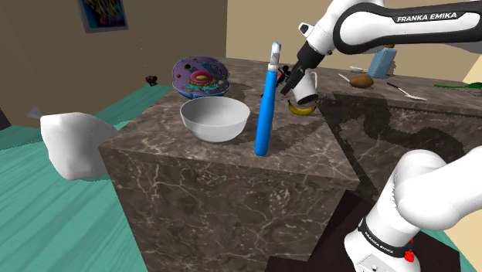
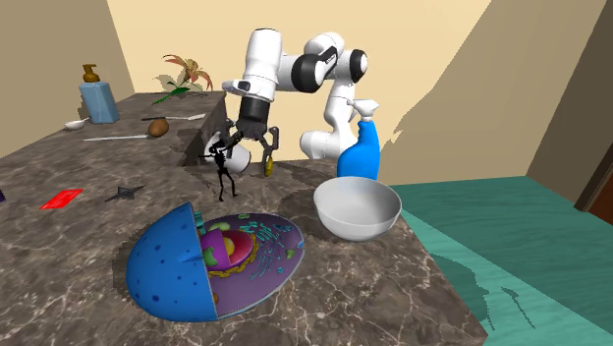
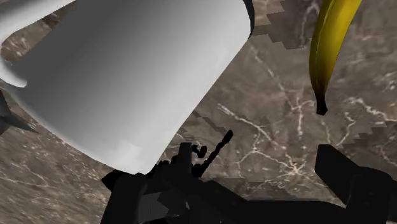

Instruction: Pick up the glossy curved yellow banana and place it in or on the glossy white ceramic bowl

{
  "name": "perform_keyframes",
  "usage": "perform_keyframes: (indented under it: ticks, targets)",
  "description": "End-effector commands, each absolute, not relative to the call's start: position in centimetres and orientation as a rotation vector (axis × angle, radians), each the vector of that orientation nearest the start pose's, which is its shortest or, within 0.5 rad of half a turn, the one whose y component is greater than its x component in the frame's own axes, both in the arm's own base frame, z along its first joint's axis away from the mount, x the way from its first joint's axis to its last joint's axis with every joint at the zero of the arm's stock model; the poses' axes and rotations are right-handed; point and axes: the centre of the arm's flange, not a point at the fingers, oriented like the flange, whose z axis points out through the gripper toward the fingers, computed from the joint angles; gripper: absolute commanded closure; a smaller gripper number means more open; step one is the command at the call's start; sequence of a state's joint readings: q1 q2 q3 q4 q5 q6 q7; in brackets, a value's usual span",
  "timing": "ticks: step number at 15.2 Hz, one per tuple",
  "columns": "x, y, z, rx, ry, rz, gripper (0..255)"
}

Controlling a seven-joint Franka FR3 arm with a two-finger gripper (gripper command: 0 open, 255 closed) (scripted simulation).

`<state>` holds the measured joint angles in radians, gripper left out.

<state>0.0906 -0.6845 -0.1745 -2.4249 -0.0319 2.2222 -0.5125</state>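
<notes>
Gripper (image 3: pixel 236 181) spread wide above the counter (image 3: pixel 267 121), pinching nothing; mug (image 3: pixel 127 76) hides one fingertip, banana (image 3: pixel 326 51) partly cut off.

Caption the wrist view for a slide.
Open gripper over a marble counter, white mug close by, yellow banana just beyond.

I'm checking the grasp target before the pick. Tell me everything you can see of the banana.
The banana is glossy yellow and curved, narrowing to a dark tip. It lies flat on the dark marbled countertop, close beside a white mug; whether the two touch I cannot tell. The open tool hovers by the mug, and neither finger touches the banana, which sits outside the gap between them.
</notes>
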Motion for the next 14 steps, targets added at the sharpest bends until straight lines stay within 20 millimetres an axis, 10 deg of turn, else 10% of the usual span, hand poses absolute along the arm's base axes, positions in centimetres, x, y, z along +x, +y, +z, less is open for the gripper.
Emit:
perform_keyframes:
  ticks: [1, 5, 14]
  targets:
    - [36.0, -5.2, 57.1, -3.007, -0.692, -0.564, 0]
    - [31.9, -5.7, 57.1, -2.964, -0.678, -0.467, 0]
    - [33.0, -5.2, 53.3, -2.964, -0.678, -0.467, 0]
